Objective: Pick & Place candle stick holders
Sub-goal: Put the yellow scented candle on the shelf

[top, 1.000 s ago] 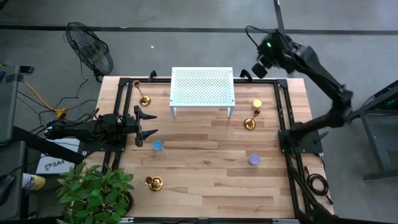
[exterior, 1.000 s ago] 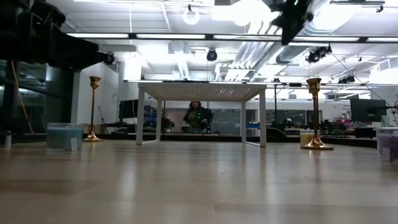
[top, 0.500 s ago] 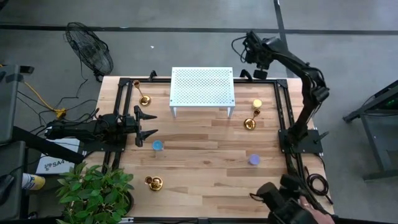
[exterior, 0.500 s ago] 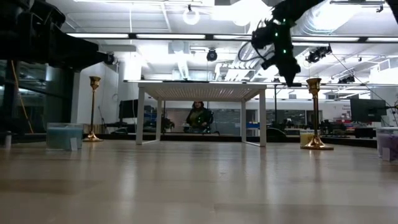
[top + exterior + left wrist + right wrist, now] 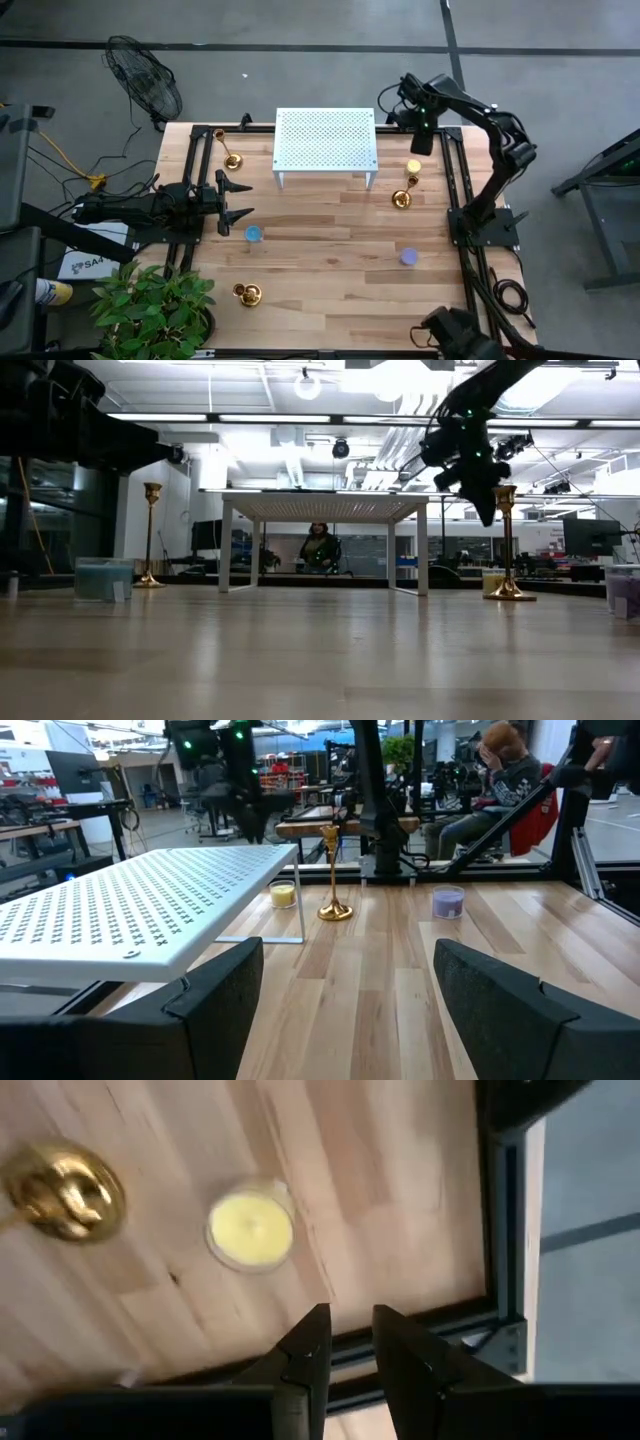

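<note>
My right gripper (image 5: pixel 421 141) hangs in the upper right of the high view, above the table's far right corner beside the white perforated metal rack (image 5: pixel 324 139). Its two dark fingers (image 5: pixel 310 1345) stand close together with only a narrow gap, and they hold nothing. Half a second ago this gripper sat farther up and left, off the table's back edge; it has now swung in over the wood, and in the low view it has come down, toward the holder.

Below it stands one candle stick holder (image 5: pixel 403 198), polished brass with a round flared base and a thin stem, right of centre in the high view; just beside it sits a round yellow candle (image 5: pixel 414 166). A second holder (image 5: pixel 232 159) stands left of the rack, a third (image 5: pixel 246 293) in the lower left of the pale plank table (image 5: pixel 330 270). None of them has moved.

My left gripper (image 5: pixel 238 201) waits at the left edge, its fingers spread wide and empty, near a small blue candle (image 5: pixel 253 234). A purple candle (image 5: pixel 408 257) sits lower right.
</note>
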Motion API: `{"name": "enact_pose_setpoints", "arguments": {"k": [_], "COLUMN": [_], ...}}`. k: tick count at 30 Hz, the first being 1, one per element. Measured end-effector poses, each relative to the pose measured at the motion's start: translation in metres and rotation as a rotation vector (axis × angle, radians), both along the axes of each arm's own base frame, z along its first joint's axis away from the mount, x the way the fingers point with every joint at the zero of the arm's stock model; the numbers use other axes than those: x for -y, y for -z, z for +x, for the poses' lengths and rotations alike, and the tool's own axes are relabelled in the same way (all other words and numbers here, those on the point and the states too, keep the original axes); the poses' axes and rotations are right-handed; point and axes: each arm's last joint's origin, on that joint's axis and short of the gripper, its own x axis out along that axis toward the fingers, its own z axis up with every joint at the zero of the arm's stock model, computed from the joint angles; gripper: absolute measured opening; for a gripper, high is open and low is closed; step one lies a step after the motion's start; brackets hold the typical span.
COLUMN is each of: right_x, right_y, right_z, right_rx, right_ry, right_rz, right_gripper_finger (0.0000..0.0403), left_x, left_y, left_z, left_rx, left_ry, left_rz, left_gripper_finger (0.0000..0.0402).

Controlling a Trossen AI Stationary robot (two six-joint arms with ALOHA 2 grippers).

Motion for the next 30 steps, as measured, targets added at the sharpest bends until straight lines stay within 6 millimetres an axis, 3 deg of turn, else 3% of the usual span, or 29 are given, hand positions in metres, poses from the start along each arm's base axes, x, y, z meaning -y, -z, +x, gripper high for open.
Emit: {"name": "enact_pose_setpoints", "arguments": {"k": [4, 8, 13, 17, 30], "right_x": [-0.004, -0.01, -0.014, -0.018, -0.023], "right_y": [0.002, 0.01, 0.028, 0.048, 0.076], "right_z": [0.006, 0.005, 0.001, -0.002, -0.004], "right_rx": [0.011, 0.085, 0.031, 0.022, 0.084], "right_ry": [-0.021, -0.029, -0.029, -0.032, -0.004], "right_rz": [-0.098, -0.052, -0.043, -0.035, -0.044], "right_gripper_finger": [0.0083, 0.0121, 0.0184, 0.0211, 0.0194], "left_x": [0.0, 0.0, 0.0, 0.0, 0.0], "left_y": [0.0, 0.0, 0.0, 0.0, 0.0], "left_z": [0.0, 0.0, 0.0, 0.0, 0.0], "left_rx": [0.0, -0.001, -0.001, -0.001, -0.001], "left_ry": [0.0, 0.0, 0.0, 0.0, 0.0], "left_rz": [0.0, 0.0, 0.0, 0.0, 0.0], "left_gripper_finger": [0.0289, 0.0289, 0.0289, 0.0289, 0.0289]}}
